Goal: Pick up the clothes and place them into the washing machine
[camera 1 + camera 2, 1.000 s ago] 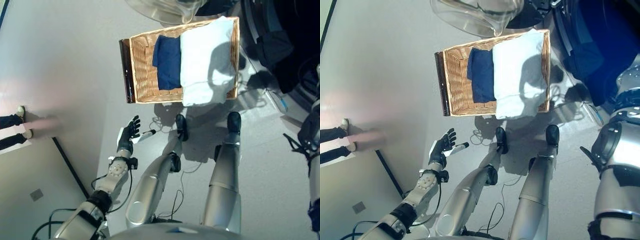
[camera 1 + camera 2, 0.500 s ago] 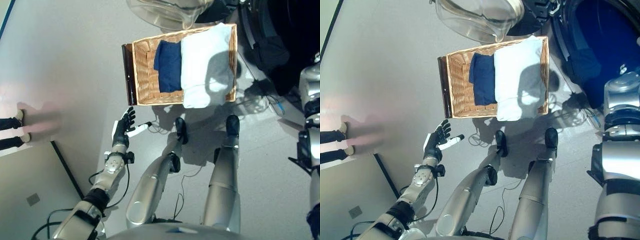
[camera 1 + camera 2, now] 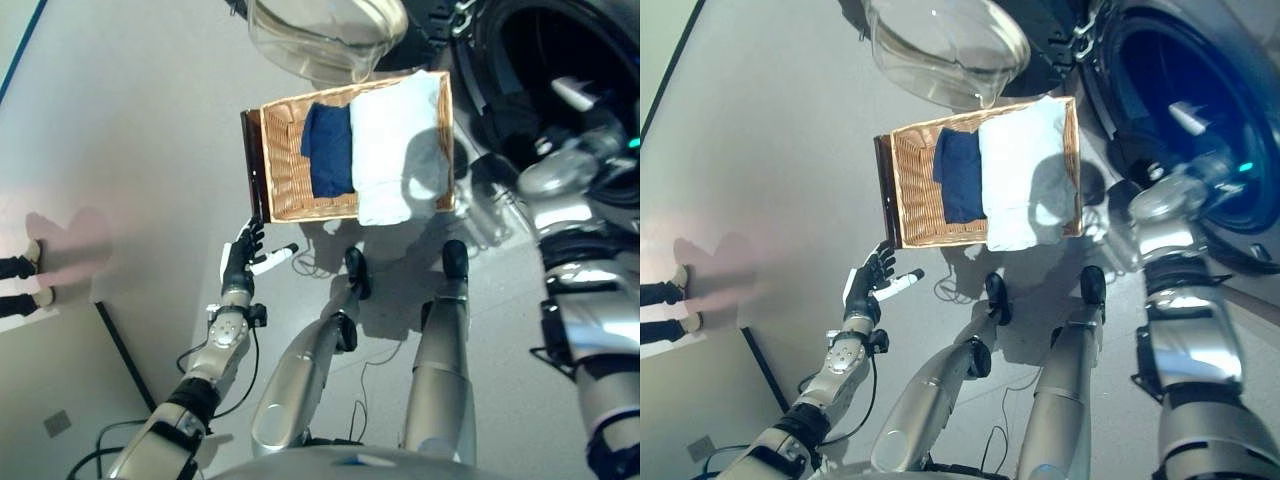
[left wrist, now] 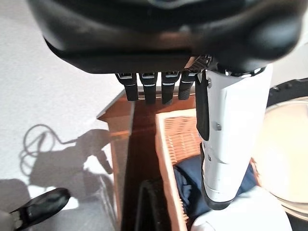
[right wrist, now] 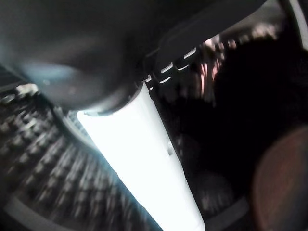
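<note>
A wicker basket (image 3: 278, 160) stands on the floor in front of me, holding a folded navy cloth (image 3: 330, 150) and a larger white cloth (image 3: 395, 145). The washing machine's drum (image 3: 1200, 70) gapes at the upper right, and its glass door (image 3: 325, 30) swings out above the basket. My right arm reaches into the drum. There my right hand (image 3: 1188, 118) is open and holds nothing, its white thumb (image 5: 159, 159) straight over dark lumps of cloth (image 5: 202, 187). My left hand (image 3: 240, 262) hovers open just short of the basket's dark end wall (image 4: 134, 159).
A person's shoes (image 3: 18, 272) show at the left edge. A dark line on the floor (image 3: 125, 350) runs past my left arm. Grey floor lies to the left of the basket.
My right arm has swung up from the lower right into the drum. My left hand has drifted a little nearer the basket. The camera has also shifted towards the machine.
</note>
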